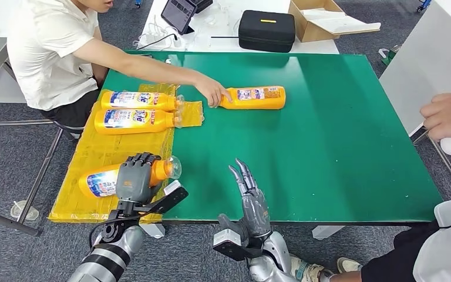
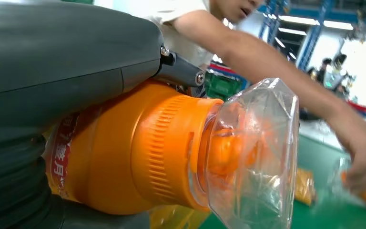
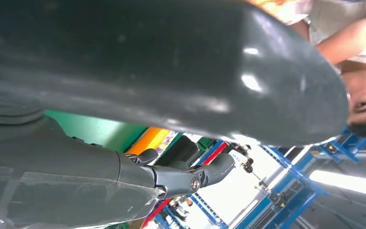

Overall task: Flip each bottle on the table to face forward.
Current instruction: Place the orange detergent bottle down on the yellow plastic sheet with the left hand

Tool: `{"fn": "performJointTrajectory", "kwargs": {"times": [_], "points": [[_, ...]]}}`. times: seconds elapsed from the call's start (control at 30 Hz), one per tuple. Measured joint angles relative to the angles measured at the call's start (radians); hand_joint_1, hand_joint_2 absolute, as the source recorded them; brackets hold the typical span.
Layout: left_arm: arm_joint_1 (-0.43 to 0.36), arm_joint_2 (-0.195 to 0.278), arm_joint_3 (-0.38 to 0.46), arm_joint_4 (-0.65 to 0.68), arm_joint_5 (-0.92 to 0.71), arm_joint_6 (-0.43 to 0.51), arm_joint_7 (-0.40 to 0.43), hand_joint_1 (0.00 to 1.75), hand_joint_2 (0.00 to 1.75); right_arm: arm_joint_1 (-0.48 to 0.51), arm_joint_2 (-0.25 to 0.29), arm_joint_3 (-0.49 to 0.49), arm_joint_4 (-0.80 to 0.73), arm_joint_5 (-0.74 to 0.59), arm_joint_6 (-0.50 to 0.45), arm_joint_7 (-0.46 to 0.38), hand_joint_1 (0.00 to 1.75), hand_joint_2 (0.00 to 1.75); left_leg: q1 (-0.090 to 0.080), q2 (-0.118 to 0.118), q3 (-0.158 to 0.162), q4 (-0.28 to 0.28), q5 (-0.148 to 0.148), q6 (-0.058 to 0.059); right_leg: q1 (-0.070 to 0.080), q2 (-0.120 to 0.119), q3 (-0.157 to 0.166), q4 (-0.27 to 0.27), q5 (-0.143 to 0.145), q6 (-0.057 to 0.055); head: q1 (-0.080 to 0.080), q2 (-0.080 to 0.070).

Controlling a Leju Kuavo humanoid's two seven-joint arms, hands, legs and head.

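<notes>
At the lower left of the head view my left hand [image 1: 134, 178] grips a bottle [image 1: 97, 182] just above the yellow mat [image 1: 94, 154], its long axis across the frame, clear cap pointing right. My right hand [image 1: 248, 197] hovers at the table's [image 1: 329, 147] near edge, fingers straight, spread and empty. A person's hand [image 1: 212, 93] touches another bottle [image 1: 253, 97], upper centre, neck pointing left.

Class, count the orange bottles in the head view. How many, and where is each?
4. Two lie side by side on the yellow mat, one under the left hand, one on the green top at a person's hand.
</notes>
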Motion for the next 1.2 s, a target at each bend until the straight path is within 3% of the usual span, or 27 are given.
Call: {"fn": "performJointTrajectory", "kwargs": {"times": [0.13, 0.37, 0.5, 0.53, 0.83, 1.07, 1.2], "points": [[-0.045, 0.021, -0.039, 0.065, -0.001, -0.094, -0.001, 0.77, 1.75, -0.006, 0.001, -0.005, 0.008, 0.118, 0.000, 0.000, 0.00, 0.00, 0.000, 0.000, 0.003, 0.000, 0.000, 0.000, 0.000, 0.000, 0.003, 0.000, 0.000, 0.000, 0.000, 0.000], [-0.072, 0.036, -0.070, 0.111, 0.000, -0.112, -0.001, 0.72, 1.75, -0.006, 0.003, -0.016, 0.016, 0.138, 0.000, 0.000, 0.00, 0.00, 0.000, 0.000, 0.006, 0.000, 0.001, -0.001, 0.000, 0.000, 0.006, 0.000, 0.000, 0.000, 0.000, 0.000], [-0.079, 0.039, -0.078, 0.124, 0.004, -0.122, 0.000, 0.04, 1.75, -0.007, 0.004, -0.016, 0.018, 0.129, 0.000, 0.000, 0.00, 0.00, 0.000, 0.000, 0.006, 0.000, 0.001, -0.001, 0.000, 0.000, 0.007, 0.000, 0.000, 0.000, 0.000, 0.000], [-0.080, 0.040, -0.079, 0.128, 0.008, -0.132, 0.000, 0.01, 1.75, -0.007, 0.004, -0.016, 0.019, 0.121, 0.000, 0.000, 0.00, 0.00, 0.000, 0.000, 0.006, 0.000, 0.001, -0.001, 0.000, 0.000, 0.007, 0.000, 0.000, 0.000, 0.000, 0.000], [-0.093, 0.041, -0.084, 0.148, 0.084, -0.245, 0.007, 0.00, 1.75, -0.014, 0.004, 0.008, 0.034, 0.065, 0.000, 0.000, 0.00, 0.00, 0.000, -0.001, 0.006, 0.000, 0.001, -0.001, 0.000, 0.000, 0.007, 0.000, 0.000, 0.000, 0.000, 0.000], [-0.096, 0.044, -0.082, 0.158, 0.132, -0.271, -0.001, 0.00, 1.75, -0.015, 0.002, 0.017, 0.048, 0.051, 0.000, 0.000, 0.00, 0.00, 0.000, -0.001, 0.007, 0.000, 0.001, -0.001, 0.000, 0.000, 0.008, 0.000, 0.000, 0.000, 0.000, 0.000], [-0.096, 0.044, -0.076, 0.164, 0.138, -0.271, -0.006, 0.00, 1.75, -0.015, 0.000, 0.028, 0.055, 0.048, 0.000, 0.000, 0.00, 1.75, 0.000, -0.002, 0.007, 0.000, 0.001, -0.001, 0.000, 0.000, 0.008, 0.000, 0.000, 0.000, 0.000, 0.000]]}}
